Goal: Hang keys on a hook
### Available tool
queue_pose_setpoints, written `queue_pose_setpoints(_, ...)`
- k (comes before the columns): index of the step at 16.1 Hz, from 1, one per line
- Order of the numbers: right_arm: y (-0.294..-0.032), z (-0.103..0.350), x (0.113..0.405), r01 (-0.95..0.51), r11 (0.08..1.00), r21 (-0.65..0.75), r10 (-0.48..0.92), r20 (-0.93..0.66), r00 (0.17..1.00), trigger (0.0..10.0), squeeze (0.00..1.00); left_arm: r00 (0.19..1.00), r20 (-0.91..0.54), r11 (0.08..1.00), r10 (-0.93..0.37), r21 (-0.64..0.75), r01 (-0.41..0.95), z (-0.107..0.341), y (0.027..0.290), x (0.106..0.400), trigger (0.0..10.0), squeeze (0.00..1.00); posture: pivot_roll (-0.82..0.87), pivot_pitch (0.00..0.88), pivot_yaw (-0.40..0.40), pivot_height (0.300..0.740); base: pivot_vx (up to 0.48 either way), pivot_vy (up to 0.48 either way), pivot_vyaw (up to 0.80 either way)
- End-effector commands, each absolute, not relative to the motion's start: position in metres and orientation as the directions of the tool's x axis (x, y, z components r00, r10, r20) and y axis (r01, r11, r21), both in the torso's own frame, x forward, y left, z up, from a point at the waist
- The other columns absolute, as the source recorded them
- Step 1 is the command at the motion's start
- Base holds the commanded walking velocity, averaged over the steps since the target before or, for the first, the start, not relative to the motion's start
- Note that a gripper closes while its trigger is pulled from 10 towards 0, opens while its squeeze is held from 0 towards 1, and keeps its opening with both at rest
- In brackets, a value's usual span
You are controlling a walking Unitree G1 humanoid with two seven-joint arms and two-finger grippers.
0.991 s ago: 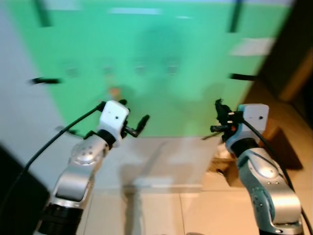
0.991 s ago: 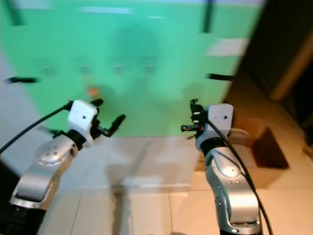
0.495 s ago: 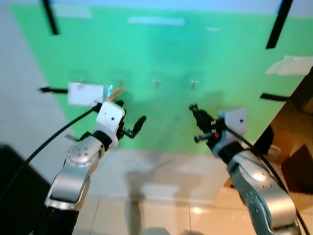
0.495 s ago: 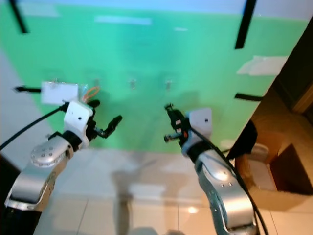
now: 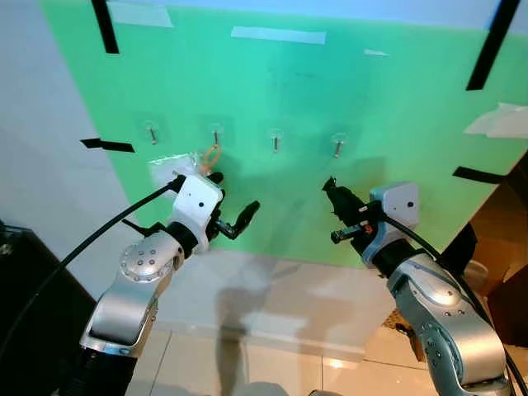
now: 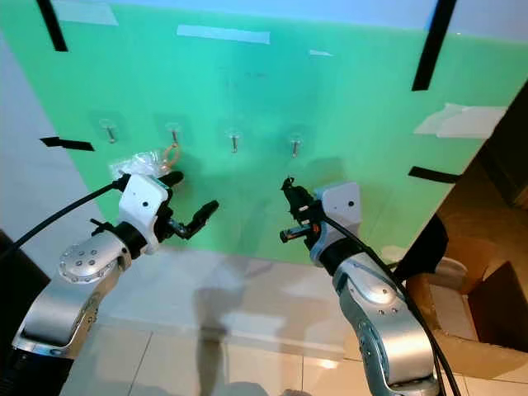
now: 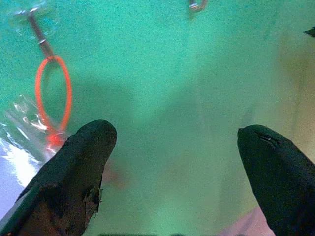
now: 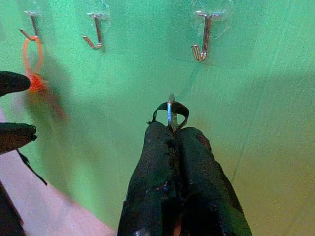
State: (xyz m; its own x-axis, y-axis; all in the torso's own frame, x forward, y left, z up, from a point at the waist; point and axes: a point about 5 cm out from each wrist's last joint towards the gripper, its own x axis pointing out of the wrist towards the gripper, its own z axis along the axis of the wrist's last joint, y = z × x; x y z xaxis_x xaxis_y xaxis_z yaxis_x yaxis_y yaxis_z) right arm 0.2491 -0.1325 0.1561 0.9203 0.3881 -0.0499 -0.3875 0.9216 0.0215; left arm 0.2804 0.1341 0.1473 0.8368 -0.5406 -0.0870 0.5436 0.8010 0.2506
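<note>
Four metal hooks sit in a row on a green board (image 5: 280,91). An orange ring (image 5: 211,155) with a clear plastic bag (image 5: 169,165) hangs from the second hook (image 5: 215,134). My left gripper (image 5: 233,198) is open just below and beside that ring (image 7: 52,93), holding nothing. My right gripper (image 8: 170,132) is shut on the keys (image 8: 170,110), a small black loop with a metal sliver poking past the fingertips. It hangs a little below the fourth hook (image 8: 203,37), apart from it. The third hook (image 8: 96,34) is bare.
Black tape strips (image 5: 104,25) and white tape (image 5: 278,35) mark the board. A cardboard box (image 6: 462,309) stands on the floor at the right. A dark cabinet (image 5: 25,280) is at the left, and tiled floor (image 5: 247,371) lies below the wall.
The head camera has shifted and the blur has cleared. My right gripper has swung left toward the board, under the fourth hook. The left gripper stays open by the orange ring.
</note>
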Motion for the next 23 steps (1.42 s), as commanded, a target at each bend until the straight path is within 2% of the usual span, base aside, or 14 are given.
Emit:
queue_pose_setpoints(1, -0.133, 0.164, 0.248, -0.400, 0.916, 0.020, 0.401, -0.009, 0.916, 10.0, 0.00, 0.820, -0.075, 0.783, -0.568, 0.259, 0.566, 0.151, 0.132, 0.278, 10.0, 0.00, -0.12, 0.000, 0.012, 0.732, 0.000, 0.000, 0.00)
queue_pose_setpoints(6, -0.130, 0.176, 0.254, -0.438, 0.898, 0.032, 0.437, 0.040, 0.899, 10.0, 0.00, 0.749, -0.086, 0.719, -0.657, 0.227, 0.657, 0.155, 0.133, 0.269, 10.0, 0.00, -0.12, 0.000, 0.007, 0.732, 0.000, 0.000, 0.00)
queue_pose_setpoints(9, -0.134, 0.179, 0.262, -0.371, 0.923, -0.099, 0.376, 0.035, 0.926, 10.0, 0.00, 0.707, -0.101, 0.682, -0.701, 0.199, 0.704, 0.153, 0.131, 0.262, 10.0, 0.00, -0.11, 0.000, 0.002, 0.732, 0.000, 0.000, 0.00)
queue_pose_setpoints(16, -0.133, 0.182, 0.265, -0.299, 0.931, -0.208, 0.318, 0.066, 0.946, 10.0, 0.00, 0.696, -0.109, 0.673, -0.710, 0.187, 0.715, 0.153, 0.132, 0.262, 10.0, 0.00, -0.12, 0.000, 0.003, 0.732, 0.000, 0.000, 0.00)
queue_pose_setpoints(23, -0.126, 0.173, 0.256, -0.343, 0.895, -0.284, 0.365, 0.028, 0.931, 10.0, 0.00, 0.688, -0.112, 0.666, -0.717, 0.184, 0.723, 0.152, 0.132, 0.261, 10.0, 0.00, -0.12, 0.000, 0.004, 0.732, 0.000, 0.000, 0.00)
